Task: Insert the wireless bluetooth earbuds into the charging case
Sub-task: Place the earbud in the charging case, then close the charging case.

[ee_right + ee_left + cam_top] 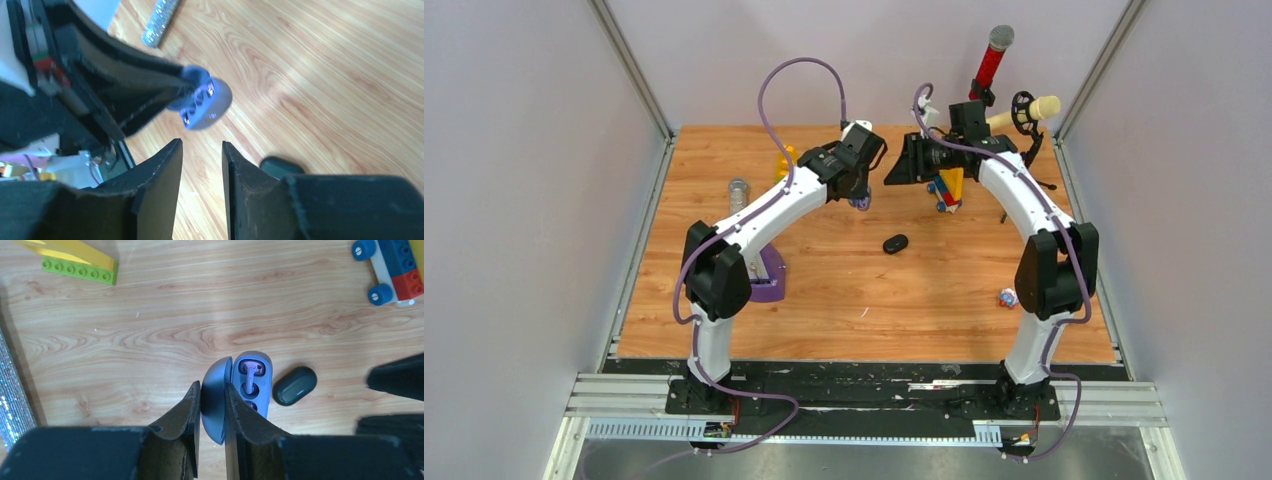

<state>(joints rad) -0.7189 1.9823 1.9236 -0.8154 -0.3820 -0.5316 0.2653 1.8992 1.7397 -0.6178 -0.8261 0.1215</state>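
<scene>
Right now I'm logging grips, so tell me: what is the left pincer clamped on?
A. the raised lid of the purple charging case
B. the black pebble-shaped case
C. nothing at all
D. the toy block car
A: in the left wrist view the left pincer pinches the raised lid of the purple charging case, while the black case lies apart from it on the table.

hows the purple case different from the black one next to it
The purple case is open, with an earbud seated inside; the black case is shut. The purple case is pinched by its lid in the left gripper; the black case lies untouched on the table. Both are rounded pebble shapes.
</scene>
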